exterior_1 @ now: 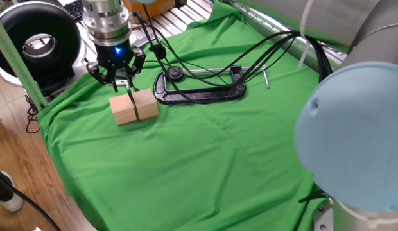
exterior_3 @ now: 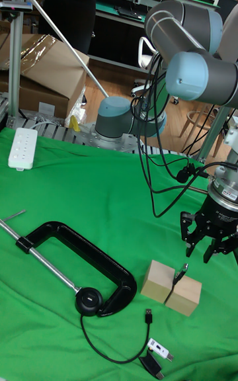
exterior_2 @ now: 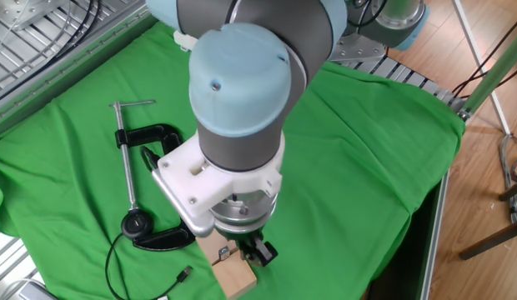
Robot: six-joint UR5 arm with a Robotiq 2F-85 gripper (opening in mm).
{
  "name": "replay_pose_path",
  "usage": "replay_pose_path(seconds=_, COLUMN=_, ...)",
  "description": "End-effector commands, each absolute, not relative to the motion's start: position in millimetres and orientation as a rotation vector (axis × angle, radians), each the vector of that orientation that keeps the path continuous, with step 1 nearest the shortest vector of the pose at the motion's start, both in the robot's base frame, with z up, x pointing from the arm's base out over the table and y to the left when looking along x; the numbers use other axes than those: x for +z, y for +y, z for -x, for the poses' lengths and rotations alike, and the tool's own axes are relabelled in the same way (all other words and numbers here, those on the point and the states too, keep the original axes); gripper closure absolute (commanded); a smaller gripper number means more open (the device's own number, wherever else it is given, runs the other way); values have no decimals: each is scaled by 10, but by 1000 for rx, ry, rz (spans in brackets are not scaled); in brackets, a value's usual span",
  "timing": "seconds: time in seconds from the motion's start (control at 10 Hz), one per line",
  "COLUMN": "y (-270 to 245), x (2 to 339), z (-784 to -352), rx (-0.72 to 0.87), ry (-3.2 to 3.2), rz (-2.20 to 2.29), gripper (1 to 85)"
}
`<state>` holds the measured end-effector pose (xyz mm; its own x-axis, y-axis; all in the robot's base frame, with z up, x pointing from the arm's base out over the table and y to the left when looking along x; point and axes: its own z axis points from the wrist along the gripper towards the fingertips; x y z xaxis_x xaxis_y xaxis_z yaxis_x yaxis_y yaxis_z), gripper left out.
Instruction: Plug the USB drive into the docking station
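1. The black two-finger gripper (exterior_3: 210, 243) hangs at the right of the tall fixed view, just above and to the right of two pale wooden blocks (exterior_3: 172, 288); its fingers (exterior_3: 190, 234) are a little under half open and hold nothing.
2. The tiny slim dark USB drive (exterior_3: 179, 274) stands tilted in the gap between the two blocks, its upper end free, just below the gripper.
3. The small round black docking station (exterior_3: 87, 300) sits lower left of the blocks, touching the jaw end of a big black C-clamp (exterior_3: 79, 251).
4. A thin black cable (exterior_3: 109, 349) curls from the puck towards the bottom edge, ending in a silver plug (exterior_3: 149, 316) that lies below the blocks.
5. A long white power strip (exterior_3: 22, 148) lies at the upper left of the green cloth (exterior_3: 79, 196).
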<state>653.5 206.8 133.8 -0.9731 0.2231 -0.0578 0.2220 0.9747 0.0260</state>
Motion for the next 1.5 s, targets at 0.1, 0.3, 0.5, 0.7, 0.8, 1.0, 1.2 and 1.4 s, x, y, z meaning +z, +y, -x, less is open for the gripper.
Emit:
replay_pose_path(seconds=0.1, y=1996, x=1243, z=-6620, rx=12, ry=3045, rz=-338, gripper=477)
replay_pose_path(seconds=0.3, y=1907, x=1255, z=-6535, rx=-18, ry=3068, rz=-352, gripper=480)
replay_pose_path(seconds=0.5, y=1921, x=1231, z=-6441, rx=17, ry=3094, rz=-419, gripper=487)
replay_pose_path(seconds=0.7, y=1997, x=1248, z=-6455, rx=60, ry=3092, rz=-468, gripper=473)
replay_pose_path(seconds=0.8, y=1997, x=1230, z=-6458, rx=64, ry=3093, rz=-499, gripper=470)
replay_pose_path(seconds=1.0, y=1945, x=1155, z=-6481, rx=39, ry=3089, rz=-545, gripper=473)
replay_pose_path(seconds=1.2, y=1906, x=1104, z=-6529, rx=23, ry=3082, rz=-551, gripper=473)
replay_pose_path(seconds=1.4, y=1891, x=1038, z=-6573, rx=13, ry=3075, rz=-556, gripper=473)
